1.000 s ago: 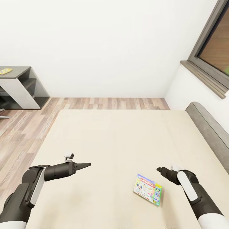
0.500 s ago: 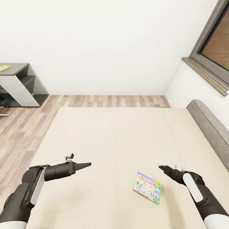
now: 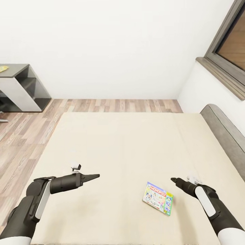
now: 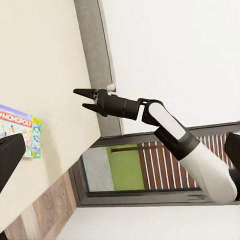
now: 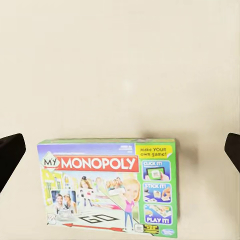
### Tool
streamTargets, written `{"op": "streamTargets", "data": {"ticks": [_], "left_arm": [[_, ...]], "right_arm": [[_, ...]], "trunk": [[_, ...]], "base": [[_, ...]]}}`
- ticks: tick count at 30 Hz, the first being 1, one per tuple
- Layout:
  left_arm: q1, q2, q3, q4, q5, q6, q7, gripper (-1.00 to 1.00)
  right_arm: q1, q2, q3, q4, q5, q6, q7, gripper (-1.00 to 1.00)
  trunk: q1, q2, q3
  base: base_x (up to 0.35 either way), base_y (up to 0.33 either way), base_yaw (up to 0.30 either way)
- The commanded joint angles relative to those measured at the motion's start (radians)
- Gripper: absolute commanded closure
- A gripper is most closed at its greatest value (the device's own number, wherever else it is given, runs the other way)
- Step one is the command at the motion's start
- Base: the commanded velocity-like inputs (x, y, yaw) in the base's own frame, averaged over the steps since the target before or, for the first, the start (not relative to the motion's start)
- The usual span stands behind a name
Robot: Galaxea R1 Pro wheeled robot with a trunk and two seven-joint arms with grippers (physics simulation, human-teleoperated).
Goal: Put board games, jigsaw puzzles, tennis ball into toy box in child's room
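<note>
One board game, a My Monopoly box [image 3: 157, 198] [image 5: 107, 187] [image 4: 20, 131], lies flat on the beige bed [image 3: 129, 146] near its front right part. My right gripper [image 3: 173, 179] hovers just right of the box and a little above it, open, its fingers [image 5: 10, 150] spread wide with the box below and between them. My left gripper [image 3: 97, 176] hangs over the bed well to the left of the box, open and holding nothing. The left wrist view looks across at the right gripper [image 4: 80, 98], whose two fingers stand apart.
A grey headboard [image 3: 223, 127] runs along the bed's right side under a window [image 3: 231, 47]. A grey and white table [image 3: 20, 85] stands at the far left on the wood floor [image 3: 23, 129], with a yellow item [image 3: 2, 69] on its top.
The right arm has barely moved and its gripper is still beside the Monopoly box. The head view has shifted slightly. The left arm holds its pose.
</note>
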Motion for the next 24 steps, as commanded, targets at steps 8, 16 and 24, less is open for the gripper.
{"op": "streamTargets", "data": {"ticks": [8,16,24], "left_arm": [[-0.001,-0.007,0.001,0.000,0.006,0.009,0.026,-1.00],[-0.001,-0.007,0.001,0.000,0.006,0.009,0.031,-1.00],[-0.001,-0.007,0.003,-0.001,0.007,0.010,0.030,-1.00]], "right_arm": [[0.005,-0.002,-0.002,-0.005,-0.012,0.006,0.023,-1.00],[0.010,-0.003,-0.004,-0.005,-0.009,0.004,0.125,-1.00],[0.011,-0.004,-0.005,-0.004,-0.009,0.003,0.139,-1.00]], "trunk": [[0.000,-0.002,-0.015],[0.000,-0.002,-0.028],[0.000,-0.002,-0.041]], "base": [[0.000,0.000,0.000],[0.000,0.000,0.000],[0.000,0.000,0.000]]}}
